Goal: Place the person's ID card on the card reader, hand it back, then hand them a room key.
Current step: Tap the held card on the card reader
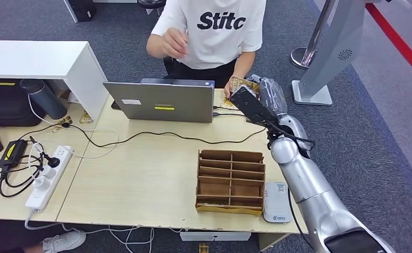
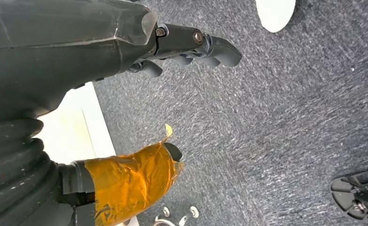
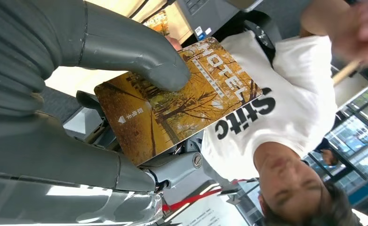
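We see the right robot hand (image 3: pixel 125 94) pinching a glossy rectangular hotel key card (image 3: pixel 182 94), printed with golden autumn trees, thumb on its face. It is held out beyond the pale wood-grain surface (image 1: pixel 140 174) toward the person (image 1: pixel 214 31) in a white T-shirt. The left robot hand (image 2: pixel 140 52) hangs over speckled grey carpet, holding nothing, dark fingers loosely apart, thumb wrapped in amber tape.
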### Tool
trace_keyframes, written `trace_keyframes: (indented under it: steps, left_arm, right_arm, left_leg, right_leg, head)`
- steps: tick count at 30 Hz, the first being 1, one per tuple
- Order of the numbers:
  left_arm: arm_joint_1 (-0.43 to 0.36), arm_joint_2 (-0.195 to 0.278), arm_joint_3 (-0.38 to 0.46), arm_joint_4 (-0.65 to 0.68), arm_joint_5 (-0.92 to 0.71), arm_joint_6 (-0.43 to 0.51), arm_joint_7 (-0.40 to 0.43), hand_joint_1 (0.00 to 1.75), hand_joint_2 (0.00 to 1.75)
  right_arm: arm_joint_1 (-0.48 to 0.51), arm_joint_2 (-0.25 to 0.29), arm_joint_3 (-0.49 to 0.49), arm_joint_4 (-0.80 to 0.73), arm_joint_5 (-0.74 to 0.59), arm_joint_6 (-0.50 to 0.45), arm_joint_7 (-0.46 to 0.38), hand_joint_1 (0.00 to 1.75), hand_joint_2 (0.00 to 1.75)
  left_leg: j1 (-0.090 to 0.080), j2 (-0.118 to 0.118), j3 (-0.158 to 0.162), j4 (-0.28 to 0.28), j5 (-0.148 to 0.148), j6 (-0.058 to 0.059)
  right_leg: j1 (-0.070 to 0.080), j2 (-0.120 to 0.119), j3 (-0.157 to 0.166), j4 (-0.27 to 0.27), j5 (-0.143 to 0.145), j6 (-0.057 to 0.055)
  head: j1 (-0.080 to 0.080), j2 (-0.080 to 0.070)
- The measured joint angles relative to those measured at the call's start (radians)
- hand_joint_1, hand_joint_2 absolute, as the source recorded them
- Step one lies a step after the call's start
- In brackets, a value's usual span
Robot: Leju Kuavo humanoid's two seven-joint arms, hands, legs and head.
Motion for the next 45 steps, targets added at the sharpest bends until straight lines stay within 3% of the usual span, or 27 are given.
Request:
trace_keyframes:
  steps: [6,11,15,22,28,36,41,45]
  left_arm:
    - [0.007,-0.002,0.001,0.0,0.029,0.012,-0.008,0.0,1.75]
    - [0.03,-0.006,0.021,0.0,0.089,0.05,-0.037,0.0,1.75]
    - [0.043,-0.011,0.054,0.0,0.128,0.117,-0.078,0.0,1.75]
    - [0.051,-0.017,0.078,0.001,0.146,0.145,-0.098,0.0,1.75]
    - [0.053,-0.02,0.088,0.001,0.152,0.154,-0.099,0.0,1.75]
    - [0.052,-0.026,0.093,0.001,0.155,0.212,-0.109,0.0,1.75]
    - [0.051,-0.025,0.093,0.001,0.155,0.192,-0.103,0.0,1.75]
    - [0.05,-0.022,0.091,0.001,0.161,0.17,-0.082,0.0,1.75]
  right_arm:
    - [0.12,-0.017,-0.015,-0.189,-0.027,0.0,-0.018,1.75,1.75]
    - [0.419,-0.08,-0.07,-0.502,-0.09,-0.034,-0.112,1.75,1.75]
    - [0.681,-0.113,-0.167,-0.702,-0.093,-0.087,-0.182,1.75,1.75]
    - [0.893,-0.123,-0.301,-0.845,-0.103,-0.104,-0.201,1.75,1.75]
    - [0.969,-0.124,-0.358,-0.904,-0.072,-0.102,-0.184,1.75,1.75]
    - [1.007,-0.126,-0.364,-0.929,0.103,-0.106,-0.094,1.75,1.75]
    - [1.012,-0.18,-0.325,-0.917,0.358,-0.13,0.09,1.75,1.75]
    - [1.009,-0.245,-0.272,-0.881,0.403,-0.067,0.211,1.75,1.75]
  left_leg:
    - [0.0,-0.002,-0.001,0.0,0.0,0.0]
    - [0.0,-0.004,-0.001,0.0,-0.004,0.002]
    - [0.0,-0.004,-0.002,0.0,-0.008,0.003]
    - [-0.001,-0.001,0.0,0.0,-0.01,0.003]
    - [0.0,-0.001,0.001,0.0,-0.01,0.003]
    - [0.0,-0.001,0.001,0.0,-0.009,0.003]
    - [-0.001,-0.001,0.0,0.0,-0.009,0.003]
    - [-0.001,-0.001,0.0,0.0,-0.009,0.003]
  right_leg:
    - [0.0,-0.002,-0.001,-0.001,-0.001,0.001]
    - [0.0,-0.004,0.0,-0.002,-0.004,0.003]
    - [0.0,-0.005,0.0,-0.002,-0.007,0.004]
    - [0.0,-0.002,0.001,-0.002,-0.008,0.004]
    - [0.0,-0.002,0.002,-0.002,-0.008,0.003]
    - [0.0,-0.002,0.002,-0.002,-0.008,0.004]
    - [0.0,-0.002,0.002,-0.002,-0.008,0.004]
    - [0.0,-0.002,0.002,-0.002,-0.008,0.004]
  head:
    - [0.0,0.0]
    - [0.0,0.0]
    - [0.0,0.0]
    - [0.0,0.0]
    - [0.0,0.0]
    - [0.0,0.0]
    - [0.0,0.0]
    - [0.0,0.0]
